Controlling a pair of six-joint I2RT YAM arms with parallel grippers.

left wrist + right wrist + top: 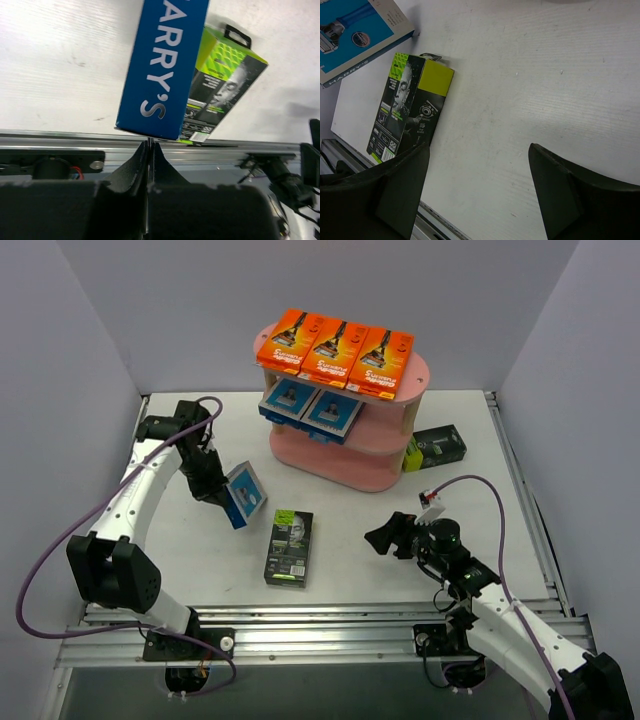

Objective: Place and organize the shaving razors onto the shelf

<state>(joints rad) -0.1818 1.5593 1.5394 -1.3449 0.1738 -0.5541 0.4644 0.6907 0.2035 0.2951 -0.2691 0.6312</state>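
Note:
The pink shelf [345, 468] stands at the back with three orange razor packs [335, 348] on its top board and two blue-and-white packs [310, 406] on the middle one. My left gripper [224, 494] [150, 145] is shut on the thin edge tab of a third blue-and-white pack [246, 494] [165, 65], which hangs tilted above the table. A black-and-lime pack [289, 547] [220, 85] [410, 107] lies flat just right of it. My right gripper [378, 538] [479, 150] hovers open over bare table to the right of that pack, holding nothing.
A second black-and-lime pack [435, 448] lies beside the shelf's right end. Grey walls enclose the table on the left, back and right. A metal rail [320, 625] runs along the near edge.

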